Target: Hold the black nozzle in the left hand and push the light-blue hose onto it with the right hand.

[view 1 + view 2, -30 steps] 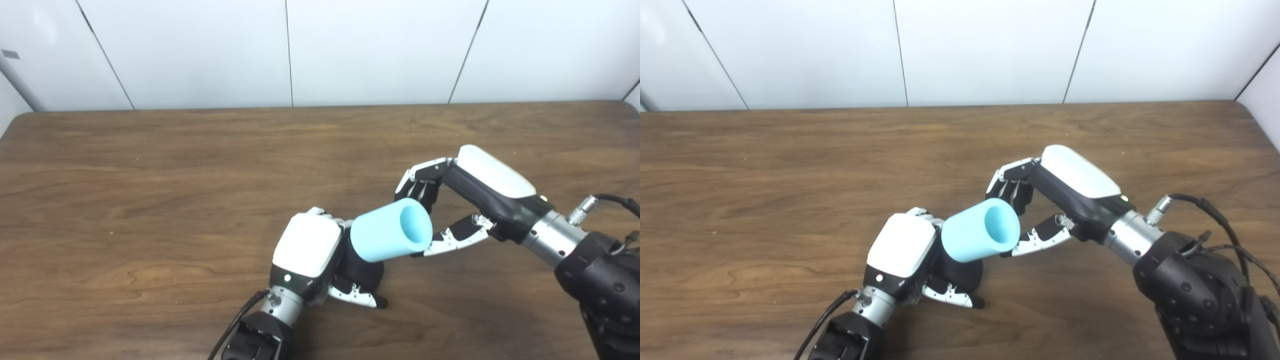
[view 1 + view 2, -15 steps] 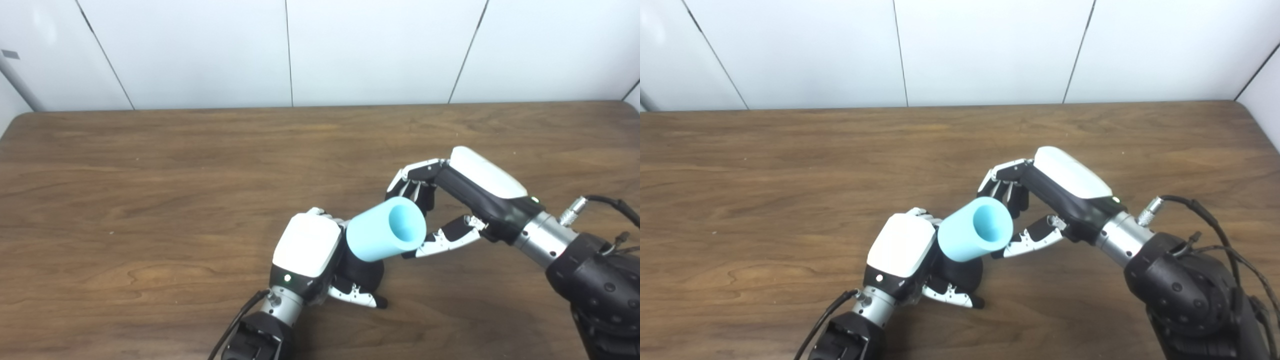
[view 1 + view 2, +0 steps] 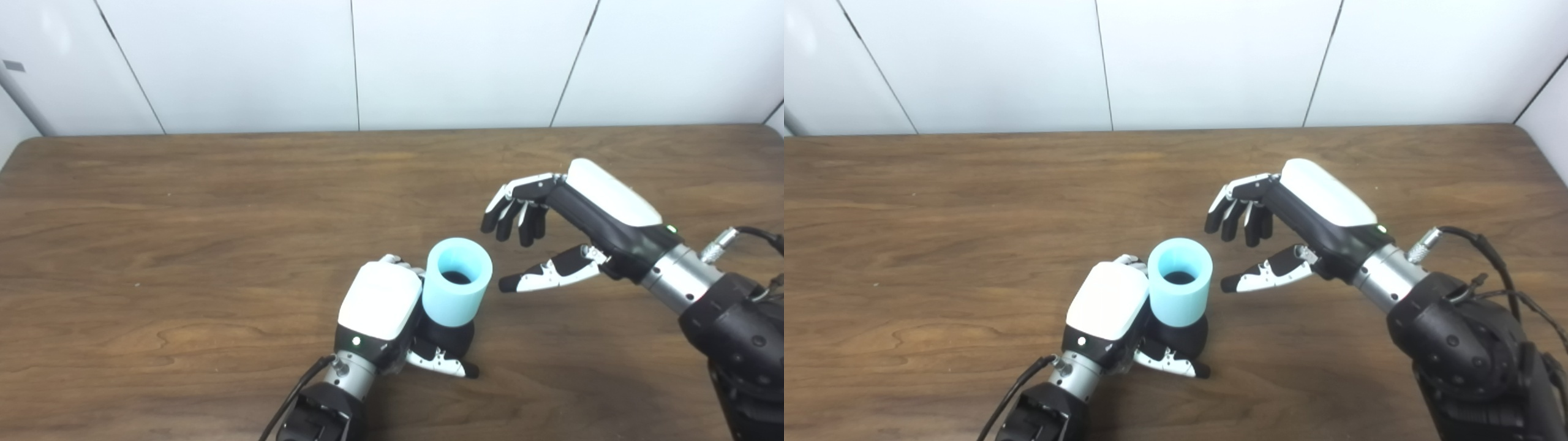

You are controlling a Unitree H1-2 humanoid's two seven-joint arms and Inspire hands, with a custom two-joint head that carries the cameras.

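Note:
The light-blue hose (image 3: 457,291), a short thick tube, stands nearly upright with its open end up, seated on the black nozzle (image 3: 452,335). My left hand (image 3: 392,312) is shut on the nozzle near the table's front edge, and its fingers hide most of the nozzle. My right hand (image 3: 539,239) hovers open just right of the hose and a little above it, fingers spread, touching nothing. The nozzle's dark top shows down inside the hose (image 3: 1179,277).
The brown wooden table (image 3: 184,233) carries nothing else in view. A white panelled wall (image 3: 367,61) runs along its far edge. Cables trail from both forearms, the left one's at the picture's bottom, the right one's at its right side.
The hose was tilted toward the right hand, which held its end. Now it stands upright on the nozzle; the right hand has let go and drawn back up and right.

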